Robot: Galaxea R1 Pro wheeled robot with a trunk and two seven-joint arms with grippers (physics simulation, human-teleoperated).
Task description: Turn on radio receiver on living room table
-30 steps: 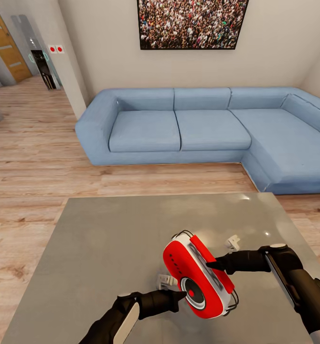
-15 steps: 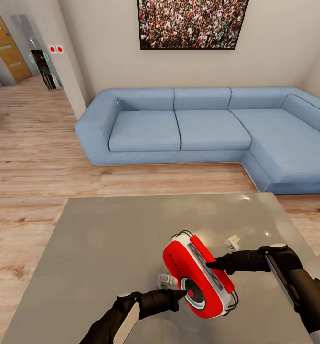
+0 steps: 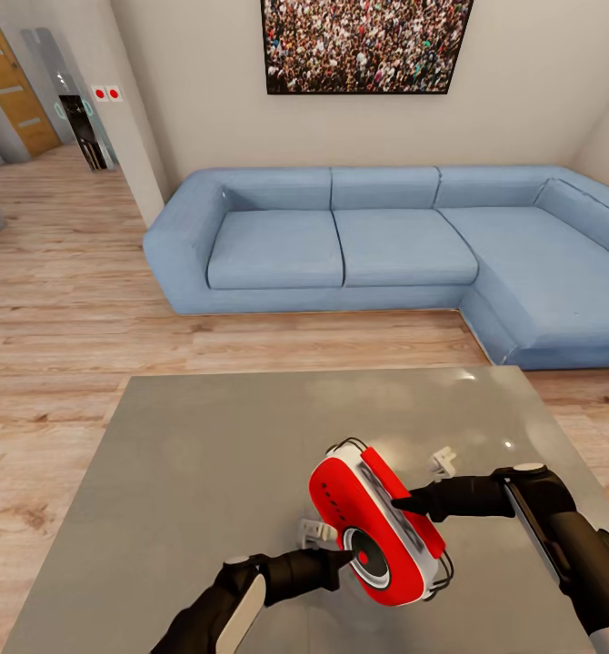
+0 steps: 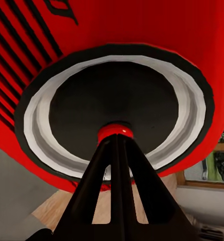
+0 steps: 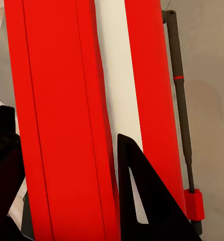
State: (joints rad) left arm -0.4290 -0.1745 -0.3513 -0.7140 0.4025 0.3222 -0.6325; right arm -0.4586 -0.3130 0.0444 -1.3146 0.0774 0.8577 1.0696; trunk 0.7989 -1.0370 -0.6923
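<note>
Sofa (image 3: 523, 263) R end cropped; radio (image 3: 377, 531) rear hidden; table (image 3: 186, 472) near edge cut.

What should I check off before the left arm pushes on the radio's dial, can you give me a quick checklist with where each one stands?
1. Radio receiver held: ok. The right gripper grips its side band, with dark fingers on either side in the right wrist view.
2. Radio lifted off the table: ok, it appears raised and tilted above the glossy top.
3. Left gripper aimed at the dial: ok. Its closed fingers point at the red centre button.
4. Contact with the button: cannot tell; the tips sit right at it, but pressure does not show.
5. Radio switched on: cannot tell, no light or display shows.
6. Wire handle out of the way: ok, its loops stick out at the radio's two ends.
</note>
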